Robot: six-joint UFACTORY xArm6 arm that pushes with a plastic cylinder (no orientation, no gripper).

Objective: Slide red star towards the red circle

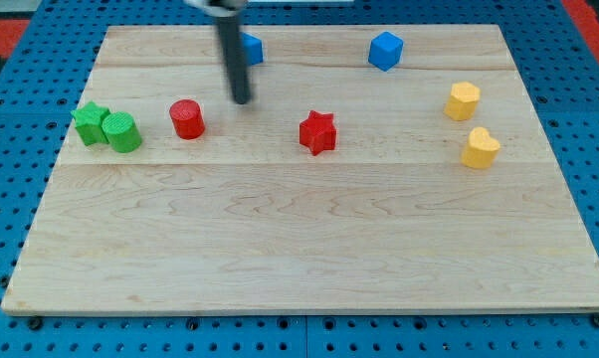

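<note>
The arm carries no fingers; it ends in a straight dark rod, so nothing is open, closed or held. The rod enters from the view's top edge and slants slightly down to my tip (pixel 242 99), which stands on the counter (pixel 299 249), a pale wooden board lying on a blue perforated surface (pixel 1 199).

My tip touches no block. It sits up and to the view's right of the red circle (pixel 187 118), near it but with bare wood between them. The red star (pixel 317 131) lies farther off, to the view's right of my tip and a little lower.

The red star rests flat near the middle of the board's upper half. The red circle, a short upright cylinder, stands to the view's left of the star at almost the same level, well apart from it, with only bare wood between them.

Other blocks:
- A blue block (pixel 252 48), partly hidden behind the rod, near the view's top; its shape cannot be made out.
- A blue cube (pixel 385 50) near the view's top, right of centre.
- A green star (pixel 90 122) and a green cylinder (pixel 122 132) at the view's left, touching each other.
- A yellow hexagonal block (pixel 463 100) and a yellow heart-shaped block (pixel 481 148) at the view's right, one above the other and just apart.
</note>
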